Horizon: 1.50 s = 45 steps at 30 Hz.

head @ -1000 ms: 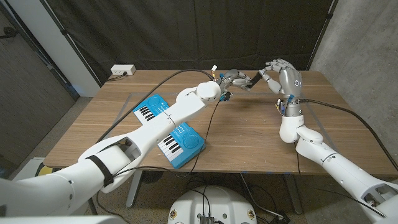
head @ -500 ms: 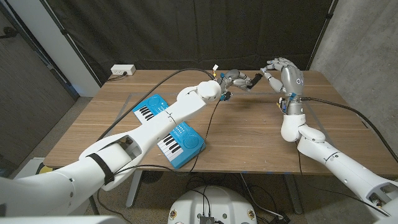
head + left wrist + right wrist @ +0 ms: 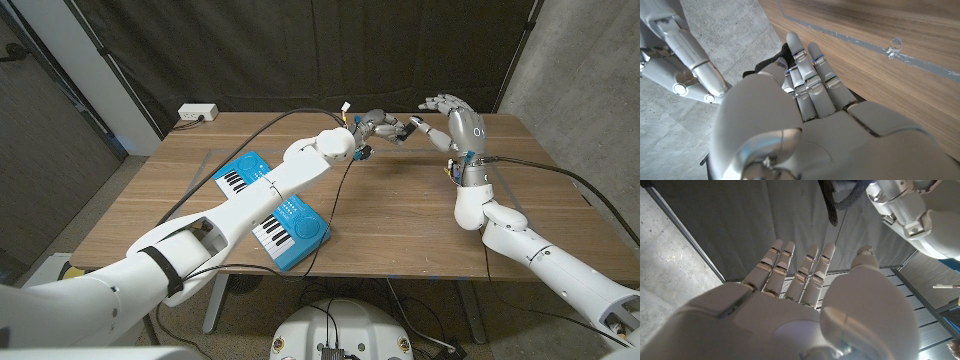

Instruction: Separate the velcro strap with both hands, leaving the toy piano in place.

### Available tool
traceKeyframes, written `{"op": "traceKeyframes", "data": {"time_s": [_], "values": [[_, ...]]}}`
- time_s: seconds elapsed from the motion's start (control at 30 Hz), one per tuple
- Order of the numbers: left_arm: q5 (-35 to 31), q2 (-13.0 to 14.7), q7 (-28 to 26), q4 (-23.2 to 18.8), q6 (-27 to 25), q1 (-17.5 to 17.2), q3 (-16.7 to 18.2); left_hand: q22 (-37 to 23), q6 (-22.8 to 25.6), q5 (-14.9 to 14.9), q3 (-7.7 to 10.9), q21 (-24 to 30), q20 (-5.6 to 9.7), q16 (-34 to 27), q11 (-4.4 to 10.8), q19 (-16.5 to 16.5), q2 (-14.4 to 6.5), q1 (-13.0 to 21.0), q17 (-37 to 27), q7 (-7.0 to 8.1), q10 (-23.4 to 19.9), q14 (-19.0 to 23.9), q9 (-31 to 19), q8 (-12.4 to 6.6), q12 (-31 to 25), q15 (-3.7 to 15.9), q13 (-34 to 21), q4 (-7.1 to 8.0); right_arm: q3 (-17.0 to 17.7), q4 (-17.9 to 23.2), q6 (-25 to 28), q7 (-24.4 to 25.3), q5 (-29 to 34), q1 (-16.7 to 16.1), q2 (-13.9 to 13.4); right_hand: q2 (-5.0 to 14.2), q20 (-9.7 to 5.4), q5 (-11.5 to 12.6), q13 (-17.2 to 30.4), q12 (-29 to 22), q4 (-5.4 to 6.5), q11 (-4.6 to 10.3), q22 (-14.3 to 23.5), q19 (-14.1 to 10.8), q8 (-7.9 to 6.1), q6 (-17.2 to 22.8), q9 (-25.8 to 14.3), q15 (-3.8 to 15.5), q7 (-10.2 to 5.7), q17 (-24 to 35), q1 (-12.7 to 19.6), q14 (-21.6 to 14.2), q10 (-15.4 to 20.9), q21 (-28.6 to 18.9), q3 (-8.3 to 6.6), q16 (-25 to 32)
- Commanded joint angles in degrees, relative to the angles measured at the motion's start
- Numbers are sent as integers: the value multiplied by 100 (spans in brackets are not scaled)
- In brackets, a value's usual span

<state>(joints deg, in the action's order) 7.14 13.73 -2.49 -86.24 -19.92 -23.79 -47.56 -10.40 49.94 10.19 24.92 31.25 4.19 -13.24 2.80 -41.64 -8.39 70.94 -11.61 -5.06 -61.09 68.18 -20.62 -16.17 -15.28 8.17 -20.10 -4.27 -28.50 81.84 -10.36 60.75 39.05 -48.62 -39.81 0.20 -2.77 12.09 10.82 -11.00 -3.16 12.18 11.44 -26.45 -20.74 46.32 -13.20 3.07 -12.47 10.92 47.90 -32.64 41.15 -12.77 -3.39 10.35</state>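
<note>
From my station I see a wooden surface (image 3: pixel 400 215) under everything, with a strip of grey tape (image 3: pixel 215 158) stuck along its left part. A white power strip (image 3: pixel 197 113) sits at the far left corner. A black curtain (image 3: pixel 300 50) hangs behind, and a grey concrete wall (image 3: pixel 575 60) stands at right.
</note>
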Motion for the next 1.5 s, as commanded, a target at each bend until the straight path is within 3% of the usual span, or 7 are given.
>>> {"op": "traceKeyframes", "data": {"time_s": [0.03, 0.63, 0.77, 0.9, 1.5], "values": [[12, 42, 43, -94, 141, -54, 37, -13, 114, 23, 52, 23, 68, -43, 49, 11, 21, -1, -14, -280, -48, 3, -20, -46, -35, 11, -42, -3, -44, 151, 279, -98, 65, -88, -15, 27, -292, 65, 11, -5, -62, -10, 10, 2, 21, -53, -29, 537, -28, 5, 126, 31, -106, 21, -50, 0], [72, 174, 95, -304, 107, -185, 95, -18, 97, 20, 69, 30, 57, -39, 65, 27, 16, -18, -24, -256, -23, -26, -63, -48, -40, 9, -128, 3, -58, -12, 297, 54, 8, 9, 33, 159, -429, 107, 16, -157, -119, -46, 6, -273, 1, 178, -5, 770, 8, -7, 260, -322, 146, -77, -120, 120], [130, 185, 114, -322, 173, -223, 136, -18, 97, 19, 73, 33, 56, -39, 58, 28, 16, -21, -26, -254, -22, -32, -72, -50, -42, 12, -144, 4, -70, -92, 203, 130, -11, 32, 29, 219, -582, 83, 7, -256, -152, -56, 3, -442, -63, 520, 29, 887, -17, -34, 315, -616, 455, -124, -143, 147], [142, 207, 115, -345, 195, -235, 153, -19, 103, 18, 75, 36, 55, -41, 63, 28, 17, -28, -28, -252, -18, -32, -80, -54, -43, 13, -162, 6, -69, -118, 165, 181, -11, 35, 11, 286, -648, 75, 1, -276, -188, -54, 2, -518, -64, 597, 43, 915, -8, -41, 395, -740, 566, -144, -190, 151], [183, 205, 177, -267, 365, -195, 183, -22, 84, 16, 89, 46, 45, -42, 78, 38, 19, -41, -34, -251, -21, -48, -110, -50, -48, 10, -221, 8, -157, -274, 167, 245, 40, 154, 80, 348, -666, 64, -6, -271, -253, -42, 3, -531, -50, 639, 52, 930, -10, -51, 520, -788, 626, -138, -253, 118]]}}
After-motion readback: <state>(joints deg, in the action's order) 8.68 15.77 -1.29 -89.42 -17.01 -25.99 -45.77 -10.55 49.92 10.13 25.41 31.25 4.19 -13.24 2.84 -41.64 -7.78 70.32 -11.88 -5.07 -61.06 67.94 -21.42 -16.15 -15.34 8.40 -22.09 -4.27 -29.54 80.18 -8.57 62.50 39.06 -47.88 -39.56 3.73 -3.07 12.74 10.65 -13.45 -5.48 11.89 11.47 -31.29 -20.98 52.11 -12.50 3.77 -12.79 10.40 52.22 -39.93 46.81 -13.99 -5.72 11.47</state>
